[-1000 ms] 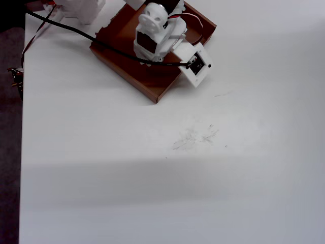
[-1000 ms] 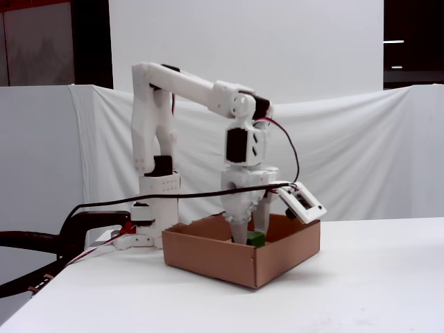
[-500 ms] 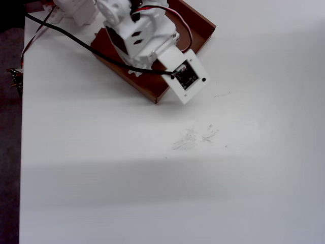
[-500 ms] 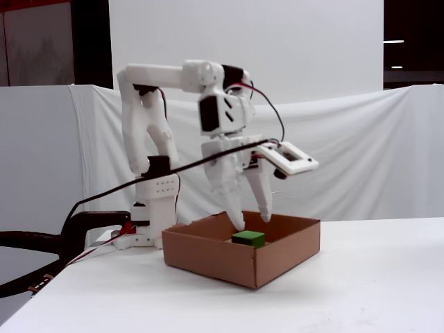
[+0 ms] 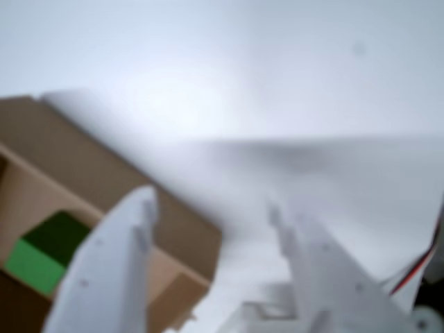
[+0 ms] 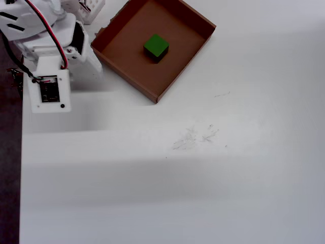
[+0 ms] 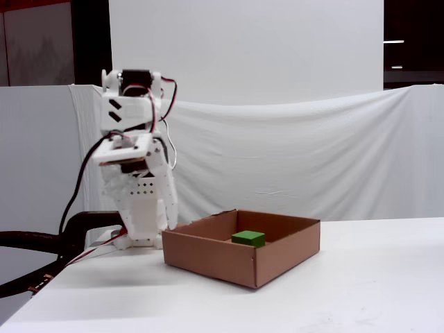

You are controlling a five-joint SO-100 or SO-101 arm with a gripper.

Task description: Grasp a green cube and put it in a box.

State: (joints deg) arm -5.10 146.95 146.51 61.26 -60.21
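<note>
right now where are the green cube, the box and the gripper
green cube (image 6: 156,45): overhead view, on its top face
box (image 6: 175,72): overhead view, on its right-hand wall
gripper (image 5: 211,208): wrist view, midway between the two open fingertips, empty

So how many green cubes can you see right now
1. The green cube lies inside the box, near the middle of its floor in the overhead view, untouched by the arm. Nothing suggests another is hidden; the table around the box shows none.
</note>
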